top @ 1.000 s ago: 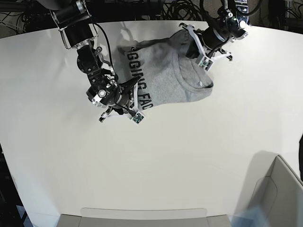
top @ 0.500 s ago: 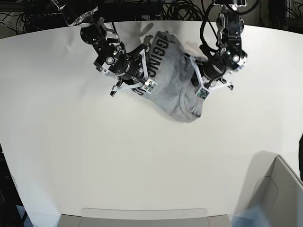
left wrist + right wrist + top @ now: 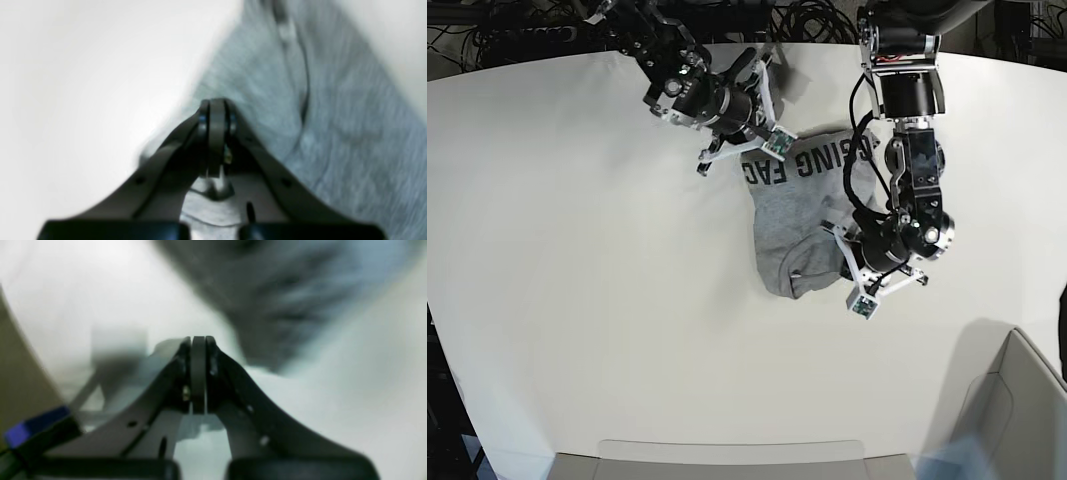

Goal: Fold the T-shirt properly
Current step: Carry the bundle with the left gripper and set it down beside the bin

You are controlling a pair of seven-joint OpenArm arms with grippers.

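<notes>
Base view: the grey T-shirt point(image 3: 802, 215) lies bunched on the white table point(image 3: 577, 300), toward its far edge, black lettering facing up along the shirt's far end. The right gripper point(image 3: 762, 125) sits at the lettered far-left corner of the shirt, jaws pressed together; whether cloth is pinched there cannot be told. The left gripper point(image 3: 852, 270) sits at the shirt's near-right edge, jaws likewise closed, grey fabric directly beyond its tips in the wrist view. A pale bin point(image 3: 1007, 410) stands well apart from the shirt, at the table's near-right corner.
</notes>
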